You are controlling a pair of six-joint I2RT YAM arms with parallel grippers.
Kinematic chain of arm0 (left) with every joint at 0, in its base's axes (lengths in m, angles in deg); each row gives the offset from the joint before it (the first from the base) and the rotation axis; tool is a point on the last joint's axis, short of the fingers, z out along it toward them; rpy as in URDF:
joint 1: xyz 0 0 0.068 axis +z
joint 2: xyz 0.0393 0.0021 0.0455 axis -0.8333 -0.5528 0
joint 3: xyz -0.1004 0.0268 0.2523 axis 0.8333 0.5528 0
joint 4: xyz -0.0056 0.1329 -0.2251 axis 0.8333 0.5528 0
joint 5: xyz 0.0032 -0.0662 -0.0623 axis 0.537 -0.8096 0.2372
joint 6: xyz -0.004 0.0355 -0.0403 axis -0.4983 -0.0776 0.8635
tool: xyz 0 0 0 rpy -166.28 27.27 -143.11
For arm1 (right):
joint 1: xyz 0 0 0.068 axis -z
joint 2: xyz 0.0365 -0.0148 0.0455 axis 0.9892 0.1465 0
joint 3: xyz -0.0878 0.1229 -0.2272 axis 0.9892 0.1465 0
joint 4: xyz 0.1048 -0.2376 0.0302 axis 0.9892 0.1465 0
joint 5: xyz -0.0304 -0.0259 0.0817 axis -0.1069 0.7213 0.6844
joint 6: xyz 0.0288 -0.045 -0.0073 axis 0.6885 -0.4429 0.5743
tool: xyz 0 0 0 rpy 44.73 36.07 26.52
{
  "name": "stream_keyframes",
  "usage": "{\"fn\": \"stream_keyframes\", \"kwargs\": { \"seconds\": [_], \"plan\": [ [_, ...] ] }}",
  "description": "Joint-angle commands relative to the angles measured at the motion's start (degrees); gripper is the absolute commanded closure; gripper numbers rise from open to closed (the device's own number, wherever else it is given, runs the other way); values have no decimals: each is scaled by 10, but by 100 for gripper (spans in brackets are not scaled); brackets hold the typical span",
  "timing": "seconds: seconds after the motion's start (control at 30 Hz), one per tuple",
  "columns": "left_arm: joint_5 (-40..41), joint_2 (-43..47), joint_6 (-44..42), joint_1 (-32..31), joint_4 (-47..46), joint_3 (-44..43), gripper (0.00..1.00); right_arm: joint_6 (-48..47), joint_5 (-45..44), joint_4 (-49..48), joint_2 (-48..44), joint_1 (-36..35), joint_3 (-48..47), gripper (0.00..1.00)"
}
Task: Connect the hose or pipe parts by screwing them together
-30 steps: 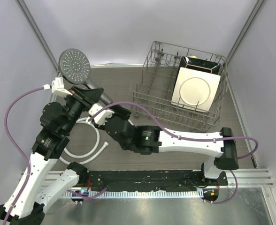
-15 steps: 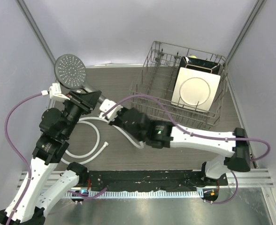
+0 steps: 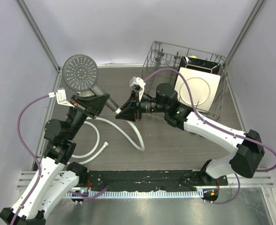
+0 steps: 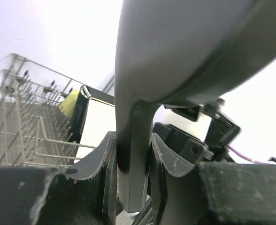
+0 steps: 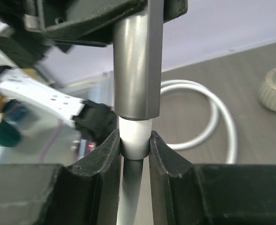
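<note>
Bright even light, soft shadows; left wrist bkgd blown out, rack (image 4: 25,117) blurry.

Grey shower head (image 3: 80,71), white hose (image 5: 134,136) at handle

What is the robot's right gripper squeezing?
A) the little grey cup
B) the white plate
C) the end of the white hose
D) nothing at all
C: in the right wrist view, the right gripper has its fingers closed on the white hose, just below the grey handle of the shower head.
</note>
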Motion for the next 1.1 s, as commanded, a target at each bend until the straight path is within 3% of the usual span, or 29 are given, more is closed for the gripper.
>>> {"fn": "stream_keyframes", "kwargs": {
  "seconds": [0.0, 0.1, 0.13, 0.17, 0.2, 0.3, 0.47, 0.57, 0.77, 0.83, 0.9, 0.93, 0.97, 1.07],
  "plan": [
    [-148, -10, 10, -12, -144, 13, 100, 219, 147, -266, 20, 33, 17, 99],
    [-128, -20, 18, -12, -132, 8, 100, 211, 157, -240, 21, 42, 12, 95],
    [-95, -22, 15, -12, -116, 3, 100, 191, 146, -212, 16, 42, 12, 75],
    [-73, -26, -4, -12, -40, -19, 100, 163, 114, -143, 7, 43, 11, 62],
    [-50, -30, -23, -12, 10, -37, 100, 111, 93, -102, -11, 43, 8, 38],
    [31, -45, -95, -12, 145, -91, 100, 31, -22, 9, -69, 42, 28, 12],
    [120, -63, -140, -8, 270, -134, 100, -20, -205, 114, -162, 42, 66, 5],
    [143, -84, -154, 3, 342, -159, 100, -19, -261, 142, -223, 42, 83, 4],
    [108, -131, -119, 66, 355, -145, 100, -5, -293, 149, -313, 42, 141, 1],
    [19, -156, -68, 108, 348, -126, 100, -2, -307, 169, -320, 42, 140, 0],
    [-57, -177, -14, 188, 309, -101, 100, 17, -307, 197, -321, 42, 135, 0],
    [-142, -200, 53, 214, 253, -64, 100, 28, -314, 204, -321, 42, 134, 1],
    [-177, -210, 85, 266, 214, -40, 100, 36, -320, 213, -321, 41, 134, 0],
    [-231, -253, 138, 305, 103, 25, 100, 74, -377, 222, -332, 42, 144, 0]
  ]
}}
